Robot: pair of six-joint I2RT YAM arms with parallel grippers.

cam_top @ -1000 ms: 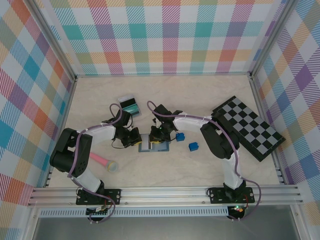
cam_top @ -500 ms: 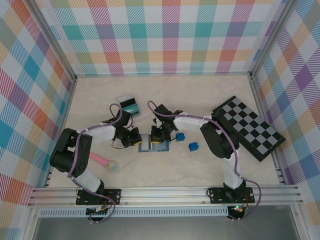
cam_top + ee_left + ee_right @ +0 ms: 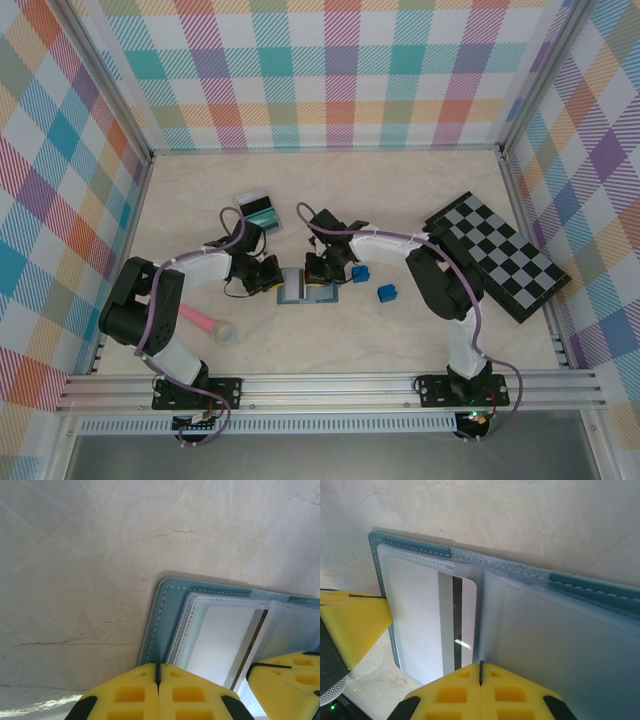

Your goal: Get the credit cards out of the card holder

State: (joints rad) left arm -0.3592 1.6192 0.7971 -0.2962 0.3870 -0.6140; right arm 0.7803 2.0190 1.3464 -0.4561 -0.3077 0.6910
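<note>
**Desk:** What has changed in the overhead view?

**Me:** Very little on the table. My right gripper [image 3: 318, 280] has just closed its last small gap above the flat slate-blue folding card holder [image 3: 308, 290], which lies open just below the middle of the frame. That arm's elbow has also swung slightly to the right. I read this as the pinch before a pull. One teal-green credit card [image 3: 262, 212] already lies on the table to the upper left, well apart from the holder. My left gripper [image 3: 278, 283] sits at the holder's left edge. Both arms reach in low from either side, wrists bent down, and meet over the holder.

**Desk:** And the left wrist?

**Me:** The yellow fingers are pressed together at bottom centre, their tips at the rim of the holder's left panel [image 3: 167, 600]. A white credit card with a dark stripe [image 3: 220, 645] sits in the clear sleeve to the right.

**Desk:** Right wrist?

**Me:** The fingers are together at bottom centre, beside the lower corner of the striped card [image 3: 420, 610], which is in its sleeve. I can't tell whether its edge is between the pads. If it is, I pull it straight out. If not, I reopen and try again.
</note>
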